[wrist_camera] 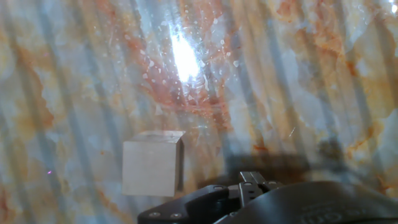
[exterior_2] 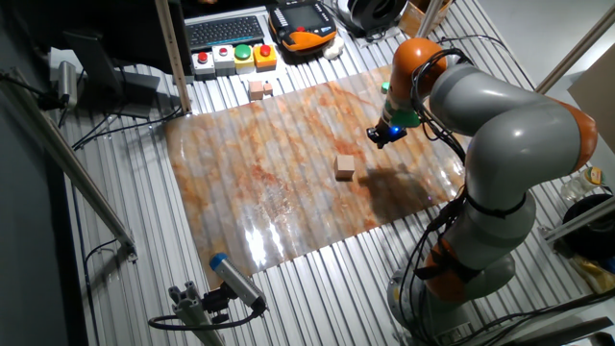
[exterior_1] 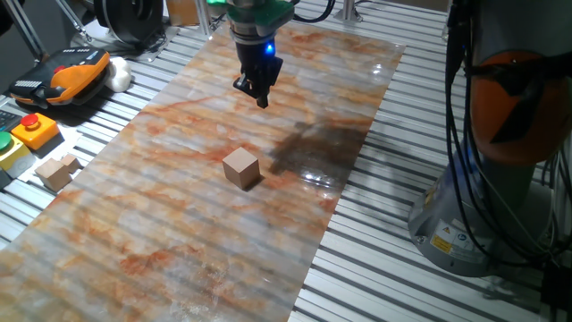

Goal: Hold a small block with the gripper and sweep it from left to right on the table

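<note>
**Lining up on the cube before the grasp**

I have the gripper (exterior_1: 262,97) hanging above the marbled bench (exterior_1: 161,224), up the board from the small wooden cube (exterior_1: 241,167) and well apart from it. The cube sits alone near the board's middle, flat on one face. The fingers (exterior_1: 259,89) carry nothing; they stand fully shut. My plan: centre over the cube, square the fingers to two opposite faces, descend until they straddle it, then close low without scraping the glossy surface.

hand (exterior_1: 258,92): jaw gap fully closed | hand view: fingers cut off below
</note>
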`<action>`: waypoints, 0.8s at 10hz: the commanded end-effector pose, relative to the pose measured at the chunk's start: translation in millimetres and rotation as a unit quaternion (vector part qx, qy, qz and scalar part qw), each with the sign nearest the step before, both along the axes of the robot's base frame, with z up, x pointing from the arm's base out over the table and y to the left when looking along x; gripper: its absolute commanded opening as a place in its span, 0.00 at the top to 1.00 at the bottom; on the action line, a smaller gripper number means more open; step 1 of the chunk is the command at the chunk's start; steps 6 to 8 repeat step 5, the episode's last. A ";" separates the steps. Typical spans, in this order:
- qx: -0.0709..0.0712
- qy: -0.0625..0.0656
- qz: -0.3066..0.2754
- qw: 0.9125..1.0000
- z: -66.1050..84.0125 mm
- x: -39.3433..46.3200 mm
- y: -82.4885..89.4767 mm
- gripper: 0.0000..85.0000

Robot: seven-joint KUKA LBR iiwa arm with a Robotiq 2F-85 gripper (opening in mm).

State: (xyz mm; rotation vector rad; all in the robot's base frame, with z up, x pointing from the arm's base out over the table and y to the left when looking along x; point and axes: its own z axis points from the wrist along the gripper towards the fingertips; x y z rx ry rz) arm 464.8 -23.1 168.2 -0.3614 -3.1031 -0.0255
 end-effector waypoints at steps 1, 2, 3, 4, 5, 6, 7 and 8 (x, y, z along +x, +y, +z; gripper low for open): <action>0.001 0.000 0.001 1.000 0.1 -0.2 0.1 1.00; -0.001 0.000 0.003 1.000 0.0 0.0 0.1 1.00; -0.002 -0.001 0.004 1.000 -0.1 0.2 -0.1 1.00; -0.004 -0.002 0.005 1.000 0.1 -0.1 -0.2 1.00; -0.006 -0.004 0.006 1.000 0.2 -0.1 -0.5 1.00; -0.006 -0.004 0.006 1.000 0.2 -0.1 -0.5 1.00; -0.006 -0.004 0.006 1.000 0.2 -0.1 -0.5 1.00; -0.006 -0.004 0.006 1.000 0.2 -0.1 -0.5 1.00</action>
